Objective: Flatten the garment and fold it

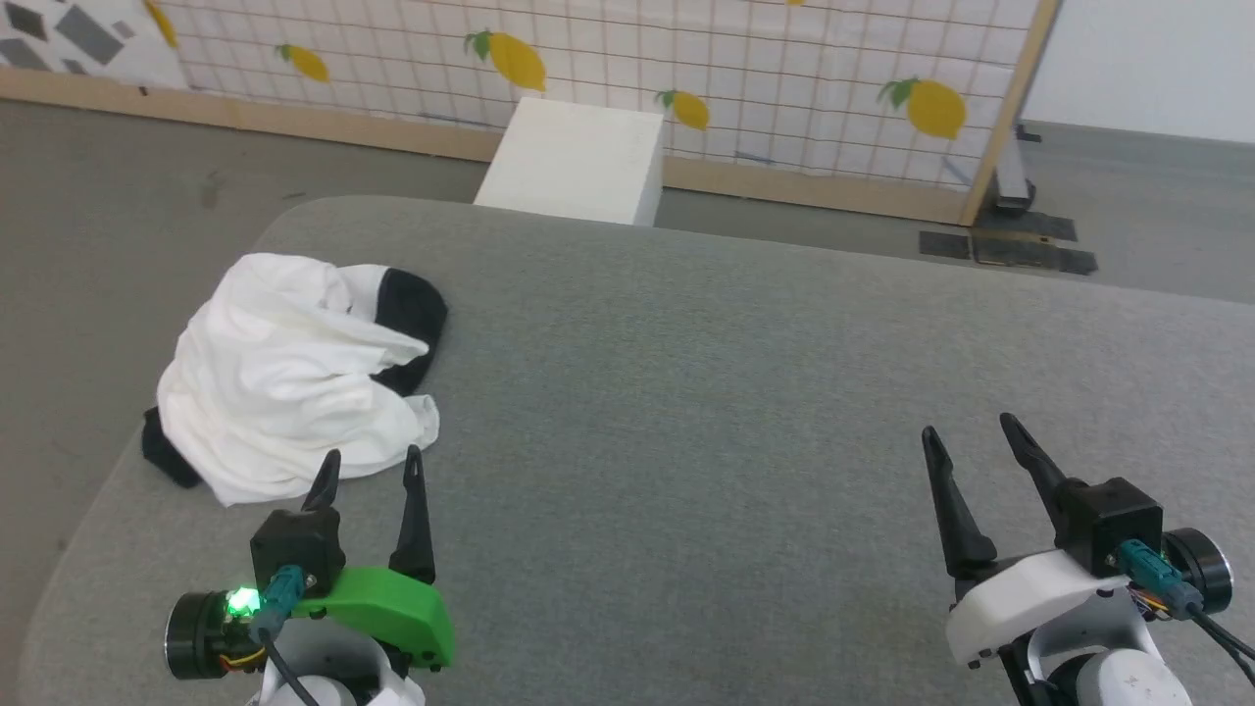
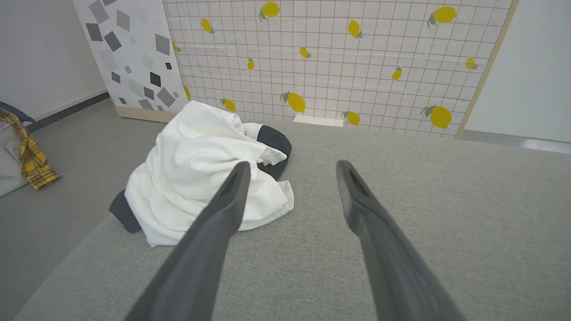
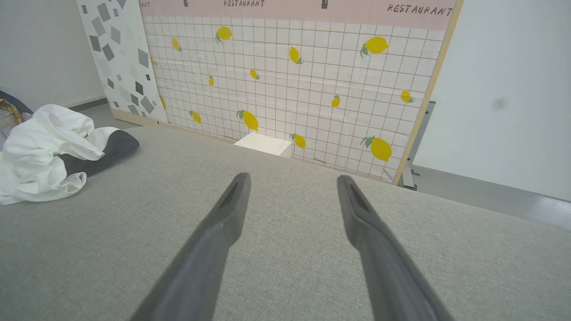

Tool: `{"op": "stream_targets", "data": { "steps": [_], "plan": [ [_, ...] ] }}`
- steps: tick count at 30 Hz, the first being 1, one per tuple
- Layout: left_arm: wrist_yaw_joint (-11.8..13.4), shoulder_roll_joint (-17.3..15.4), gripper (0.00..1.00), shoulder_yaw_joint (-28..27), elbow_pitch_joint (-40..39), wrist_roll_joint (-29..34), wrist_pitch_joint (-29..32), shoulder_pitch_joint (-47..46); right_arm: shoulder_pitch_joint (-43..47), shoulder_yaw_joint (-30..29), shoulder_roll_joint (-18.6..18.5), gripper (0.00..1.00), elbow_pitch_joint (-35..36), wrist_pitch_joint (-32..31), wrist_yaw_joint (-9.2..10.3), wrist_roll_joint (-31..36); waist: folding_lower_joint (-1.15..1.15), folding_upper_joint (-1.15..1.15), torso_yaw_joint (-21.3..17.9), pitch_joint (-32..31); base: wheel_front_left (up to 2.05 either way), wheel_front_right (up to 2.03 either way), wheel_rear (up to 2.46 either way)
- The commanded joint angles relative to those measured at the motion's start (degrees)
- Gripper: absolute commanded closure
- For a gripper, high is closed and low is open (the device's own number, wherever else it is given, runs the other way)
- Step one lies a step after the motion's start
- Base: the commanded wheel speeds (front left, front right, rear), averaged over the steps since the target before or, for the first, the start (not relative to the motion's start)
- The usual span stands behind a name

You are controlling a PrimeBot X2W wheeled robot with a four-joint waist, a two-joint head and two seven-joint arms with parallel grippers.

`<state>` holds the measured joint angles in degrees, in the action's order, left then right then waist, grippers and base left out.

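In the head view, the garment (image 1: 284, 382) lay crumpled in a heap at the left of the frame, close to the left edge of the grey tabletop (image 1: 686, 392). It was mostly white, with black cloth showing at the heap's upper right and lower left. The left pincer (image 1: 373, 453) sat at the lower left, directly below the heap. Its two fingers were spread wide with nothing between them, and their tips were just at the heap's near edge; whether they touched the cloth could not be told. The right pincer (image 1: 966, 425) sat at the lower right, equally wide and empty, well apart from the garment, with bare tabletop between. A white box (image 1: 574, 157) stood beyond the tabletop's far edge, against a lemon-print panel (image 1: 784, 59).

In the left wrist view, the left pincer (image 2: 293, 164) gaped wide and held nothing. The garment (image 2: 196, 169) lay left of centre, and the left-hand finger crossed in front of its white folds. A plaid cloth (image 2: 31, 156) lay at the far left.

In the right wrist view, the right pincer (image 3: 293, 177) stood wide apart over bare tabletop, gripping nothing. The garment (image 3: 40, 151) lay at the far left edge of the frame.
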<state>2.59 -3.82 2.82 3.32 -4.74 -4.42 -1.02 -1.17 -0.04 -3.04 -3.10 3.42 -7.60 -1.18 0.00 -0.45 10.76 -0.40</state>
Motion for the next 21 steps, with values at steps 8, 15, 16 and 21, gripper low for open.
{"op": "stream_targets", "data": {
  "steps": [8, 15, 16, 21],
  "plan": [
    [1.2, -0.7, 0.0, 0.6, 0.6, -1.2, -1.4, -0.9, -1.2, 0.2, 0.1, 0.0, -0.7, 1.1, 0.04, -0.6, 0.0, 0.17, 5.2, 0.1, 0.0, 0.0, 0.0],
    [2.1, -1.0, 0.0, 0.8, 0.9, -2.0, -2.2, -0.8, -1.4, 0.3, 0.1, 0.0, -1.3, 1.8, 0.05, -0.9, 0.0, 0.19, 7.7, 0.0, -0.07, -0.07, -0.07],
    [2.2, -1.1, 0.0, 0.8, 0.9, -2.1, -2.3, -0.7, -1.4, 0.4, 0.1, 0.0, -1.3, 1.8, 0.05, -1.0, 0.0, 0.2, 7.9, 0.0, -0.03, -0.03, -0.03],
    [3.1, -1.3, 0.0, 1.2, 1.1, -3.0, -3.2, -0.5, -1.6, 0.6, 0.1, 0.0, -1.7, 2.4, 0.06, -1.2, 0.0, 0.22, 10.0, -0.1, -0.01, -0.01, -0.01]
  ]
}}
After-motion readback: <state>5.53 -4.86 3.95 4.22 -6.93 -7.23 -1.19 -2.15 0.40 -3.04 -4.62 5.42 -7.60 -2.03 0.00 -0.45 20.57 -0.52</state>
